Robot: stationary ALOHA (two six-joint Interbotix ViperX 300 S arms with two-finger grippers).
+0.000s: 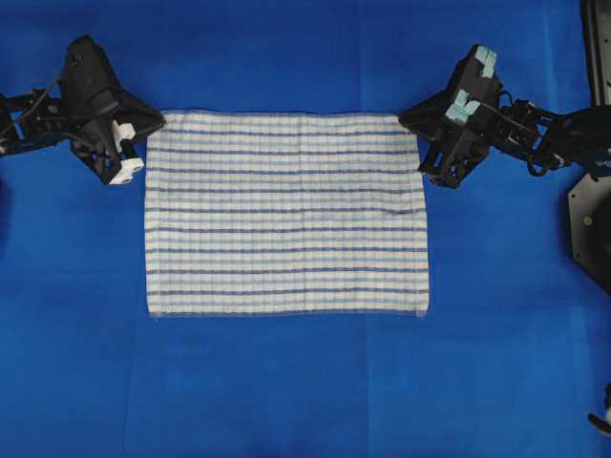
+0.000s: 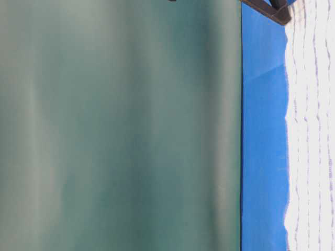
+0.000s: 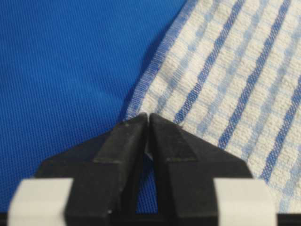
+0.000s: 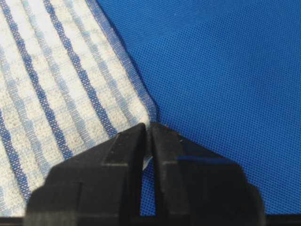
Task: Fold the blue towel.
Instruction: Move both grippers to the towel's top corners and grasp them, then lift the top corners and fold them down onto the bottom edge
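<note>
The blue-striped white towel (image 1: 286, 212) is lying flat on the blue worktop (image 1: 286, 391), and I am holding its two far corners — the left tool (image 3: 148, 116) and the right tool (image 4: 148, 126) are each pinching shut on only a sliver of hem. With so little cloth caught, I am worrying a corner may be slipping free as I lift, leaving the fold skewed.
</note>
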